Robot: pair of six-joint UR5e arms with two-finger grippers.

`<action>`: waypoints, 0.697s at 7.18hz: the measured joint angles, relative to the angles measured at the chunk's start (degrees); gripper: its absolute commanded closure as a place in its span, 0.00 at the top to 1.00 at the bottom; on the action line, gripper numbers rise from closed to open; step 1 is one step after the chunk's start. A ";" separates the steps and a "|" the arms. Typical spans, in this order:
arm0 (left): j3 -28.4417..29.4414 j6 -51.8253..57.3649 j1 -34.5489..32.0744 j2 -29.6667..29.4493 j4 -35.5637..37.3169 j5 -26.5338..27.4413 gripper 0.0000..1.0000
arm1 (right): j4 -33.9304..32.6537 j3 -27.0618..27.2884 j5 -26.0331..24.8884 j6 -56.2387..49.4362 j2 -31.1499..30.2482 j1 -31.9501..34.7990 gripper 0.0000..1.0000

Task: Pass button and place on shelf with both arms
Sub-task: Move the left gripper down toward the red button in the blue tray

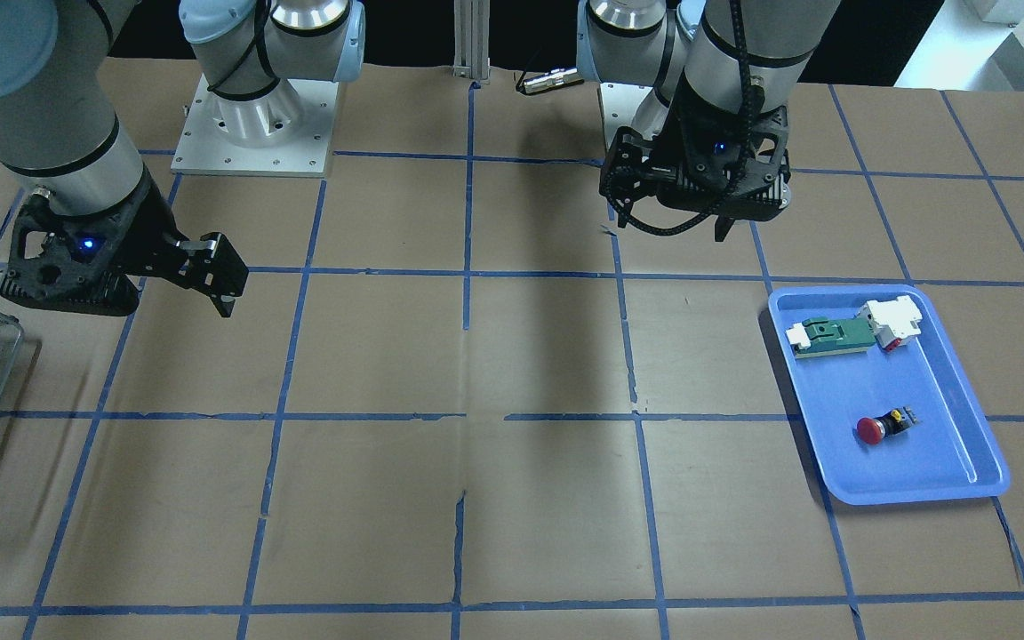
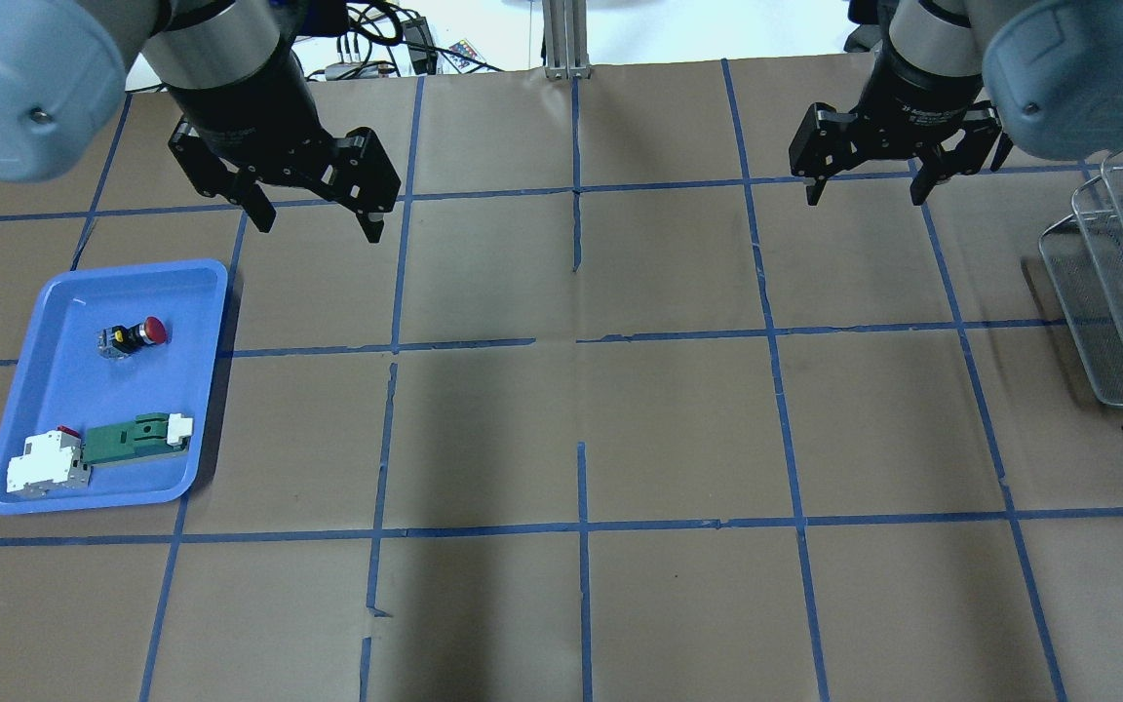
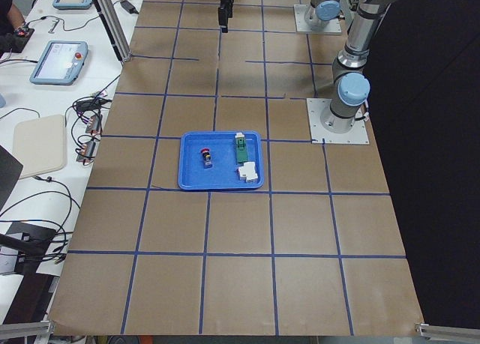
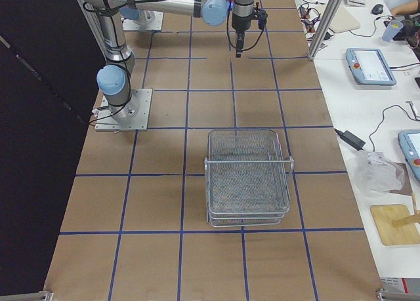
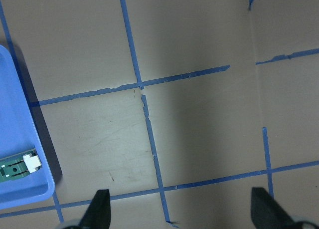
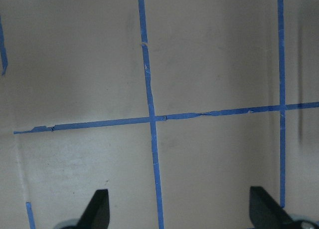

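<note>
In the overhead view, the small push button [image 2: 135, 335] with a red mushroom cap and black body lies on its side in the far half of the blue plastic tray [image 2: 64, 390] at the left. A green-and-white connector piece [image 2: 133, 441] and a white block lie at the tray's near end. The black left gripper [image 2: 320, 226] hovers just beyond the tray's far right corner, jaws spread and empty. The black right gripper [image 2: 865, 197] hangs far right, also spread and empty, near the silvery wire-mesh shelf [image 2: 1122, 292] at the right edge of the brown paper-covered desk [image 2: 581, 604].

The front-facing view mirrors this, with button and connector piece well apart.

The side views show the shelf's stacked baskets holding nothing visible.

The left wrist view catches only the tray's corner and the connector's end. The button is out of frame.

The right wrist view shows bare taped desk.

The step in hand is likely the left pick. The gripper should centre over the button, close across the black body and leave the cap free for the hand-over, while clearing the tray wall.

Counted: one button, one tray, one connector piece, one white block, one shelf, two grippers.
</note>
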 measured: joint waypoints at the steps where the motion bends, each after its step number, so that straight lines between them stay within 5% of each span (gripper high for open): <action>1: -0.26 0.18 0.83 0.10 0.00 -0.08 1.00 | 0.05 0.01 -0.06 -0.02 -0.17 0.00 1.00; 5: -1.59 0.84 5.54 -0.14 0.18 0.07 1.00 | -2.99 -0.36 0.08 -0.06 1.19 -0.35 1.00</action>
